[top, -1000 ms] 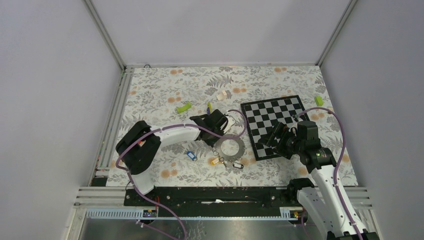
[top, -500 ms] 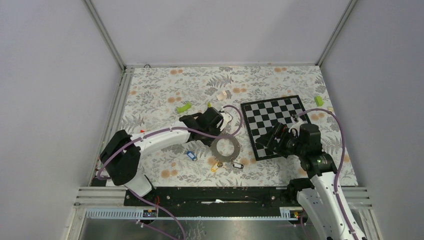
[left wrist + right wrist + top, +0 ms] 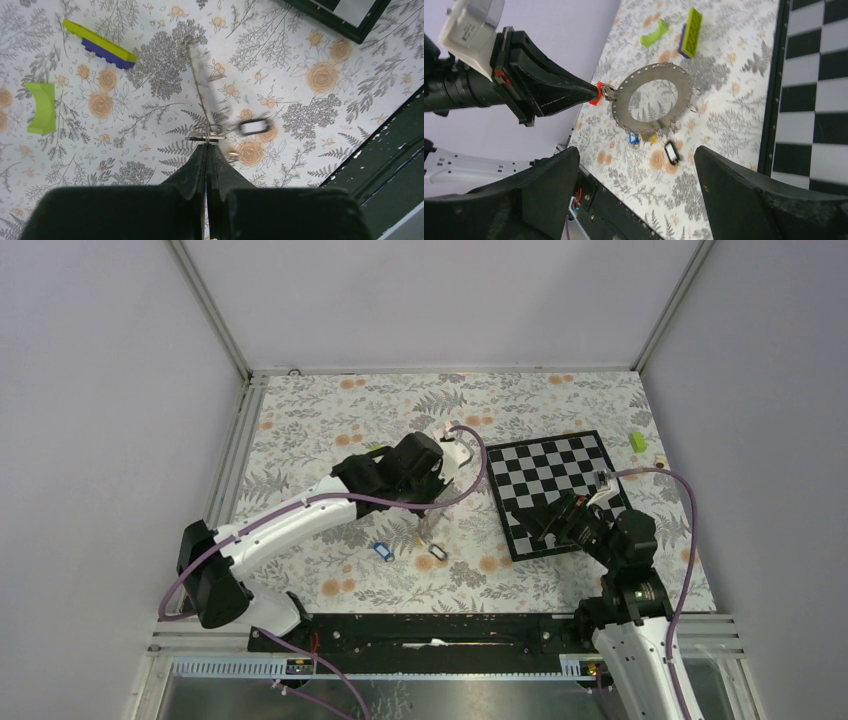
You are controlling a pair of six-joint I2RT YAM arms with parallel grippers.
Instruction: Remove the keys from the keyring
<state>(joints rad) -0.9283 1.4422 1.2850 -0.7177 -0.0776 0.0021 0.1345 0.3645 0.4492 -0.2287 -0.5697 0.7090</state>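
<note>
- Right gripper (image 3: 636, 160): jaws wide apart with nothing between them. Its fingers frame the bottom of the right wrist view. In the top view it sits lower right, over the near left part of the board (image 3: 550, 480).
- Blue key (image 3: 380, 551): flat on the cloth (image 3: 300, 430), lower centre of the top view, apart from the ring.
- Black key (image 3: 437, 553): right of the blue key, just under the ring. It is blurred in the left wrist view, so I cannot tell whether it hangs from the ring or lies loose.
- Yellow key (image 3: 649, 136): at the ring's lower edge in the right wrist view.
- Ring (image 3: 621, 105): raised off the cloth. It is face-on at the centre of the right wrist view and edge-on in the left wrist view.
- Left gripper (image 3: 206, 150): jaws together, clamped on the ring's rim, with a red piece on the cloth behind the fingertips.
- Stick (image 3: 100, 44) and lime block (image 3: 42, 107): on the cloth, upper left of the left wrist view, well apart from the ring.
</note>
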